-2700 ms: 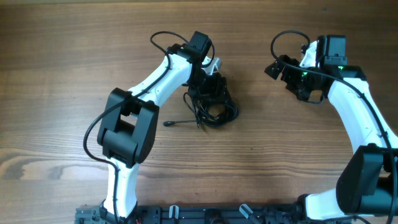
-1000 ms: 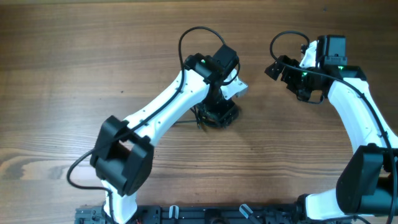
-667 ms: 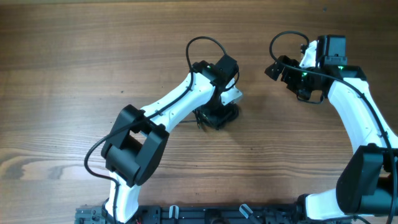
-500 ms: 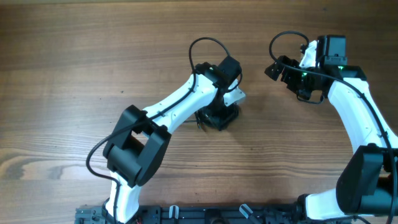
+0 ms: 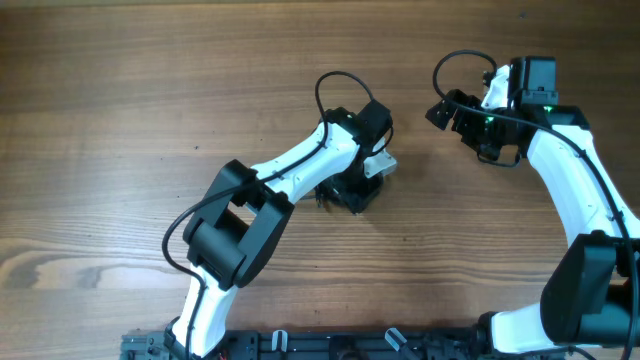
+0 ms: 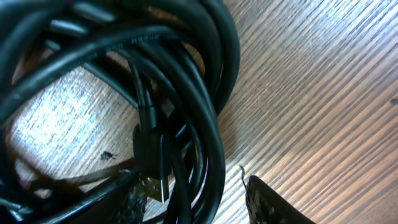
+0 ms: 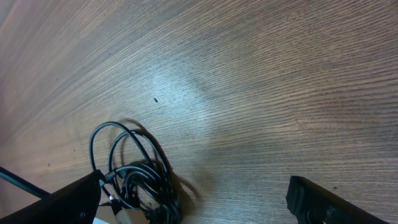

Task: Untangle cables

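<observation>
The cables (image 6: 186, 81) are a tight bundle of thin black loops that fills the left half of the left wrist view, with a metal-tipped plug (image 6: 152, 183) low in it. In the overhead view only a short bit of the cables (image 5: 322, 196) shows beside my left gripper (image 5: 358, 190), which sits right on top of the bundle. The left gripper (image 6: 196, 205) is open, its fingers straddling several strands. My right gripper (image 5: 440, 110) is open and empty, held well to the right of and behind the bundle. The right wrist view shows the bundle (image 7: 137, 180) at lower left, by the gripper's (image 7: 199, 208) left finger.
The wooden table (image 5: 120, 120) stretches bare to the left and back. The left arm's own thicker black cable (image 5: 335, 85) loops up above its wrist. The right arm's cable (image 5: 455, 62) arcs above its wrist.
My left arm has swung to the right and come down over the bundle, covering it. The loose plug end that trailed left is no longer seen. The right arm has not moved.
</observation>
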Robot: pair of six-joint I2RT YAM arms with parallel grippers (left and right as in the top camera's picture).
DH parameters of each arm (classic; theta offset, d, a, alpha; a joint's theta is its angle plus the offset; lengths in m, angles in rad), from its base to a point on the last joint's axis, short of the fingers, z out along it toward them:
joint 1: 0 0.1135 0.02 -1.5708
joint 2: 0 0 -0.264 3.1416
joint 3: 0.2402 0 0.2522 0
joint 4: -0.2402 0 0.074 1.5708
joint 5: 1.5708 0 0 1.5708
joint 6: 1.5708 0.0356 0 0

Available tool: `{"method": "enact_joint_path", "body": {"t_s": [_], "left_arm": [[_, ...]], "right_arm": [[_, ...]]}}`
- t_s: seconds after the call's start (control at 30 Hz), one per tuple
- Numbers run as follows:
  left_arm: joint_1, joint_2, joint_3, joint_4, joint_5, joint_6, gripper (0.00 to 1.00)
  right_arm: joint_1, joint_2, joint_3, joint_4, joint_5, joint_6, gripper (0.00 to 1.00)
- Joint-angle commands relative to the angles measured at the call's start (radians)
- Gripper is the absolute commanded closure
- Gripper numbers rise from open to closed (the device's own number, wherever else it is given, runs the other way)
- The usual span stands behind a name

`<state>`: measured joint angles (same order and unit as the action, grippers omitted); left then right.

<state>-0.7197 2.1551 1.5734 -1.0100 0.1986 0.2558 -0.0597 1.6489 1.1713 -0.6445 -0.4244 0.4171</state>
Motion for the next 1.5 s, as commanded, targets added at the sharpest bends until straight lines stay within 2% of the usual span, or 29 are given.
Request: {"method": "enact_joint_path", "body": {"t_s": [0.0,0.1,0.17,0.4,0.53,0.63,0.87,0.93,1.07,1.23,1.47], "left_arm": [[-0.025,0.043,-0.024,0.019,0.012,-0.004,0.55],[-0.033,0.043,-0.023,0.024,-0.035,-0.078,0.85],[-0.033,0.043,-0.023,0.024,-0.071,-0.153,0.95],[-0.01,0.024,0.025,-0.012,-0.069,-0.284,0.96],[0.044,-0.038,0.117,-0.054,0.14,-0.287,0.96],[0.114,-0.082,0.175,-0.056,0.402,-0.287,0.96],[0.348,-0.109,0.227,-0.049,1.213,-0.288,0.96],[0.405,-0.109,0.227,-0.049,1.349,-0.291,0.96],[0.464,-0.109,0.227,-0.053,1.379,-0.409,0.96],[0.475,-0.109,0.227,-0.052,1.379,-0.507,0.96],[0.463,-0.109,0.227,-0.053,1.379,-0.662,0.96]], "right_arm": [[0.0,-0.022,0.014,-0.002,0.01,-0.018,0.02],[0.0,-0.022,0.014,-0.002,0.01,-0.018,0.02],[0.0,-0.022,0.014,0.0,0.01,-0.018,0.02],[0.0,-0.022,0.014,0.001,0.006,-0.017,0.02],[0.0,-0.022,0.014,0.004,-0.023,-0.018,0.02],[0.0,-0.022,0.014,0.013,-0.075,-0.024,0.02],[0.0,-0.022,0.014,0.053,-0.196,-0.033,0.02],[0.001,-0.022,0.014,0.081,-0.28,-0.051,0.02],[0.001,-0.022,0.014,0.145,-0.436,-0.052,0.03],[0.023,-0.022,0.014,0.245,-0.6,-0.051,0.05],[0.105,-0.022,0.014,0.3,-0.57,-0.048,0.11]]}}
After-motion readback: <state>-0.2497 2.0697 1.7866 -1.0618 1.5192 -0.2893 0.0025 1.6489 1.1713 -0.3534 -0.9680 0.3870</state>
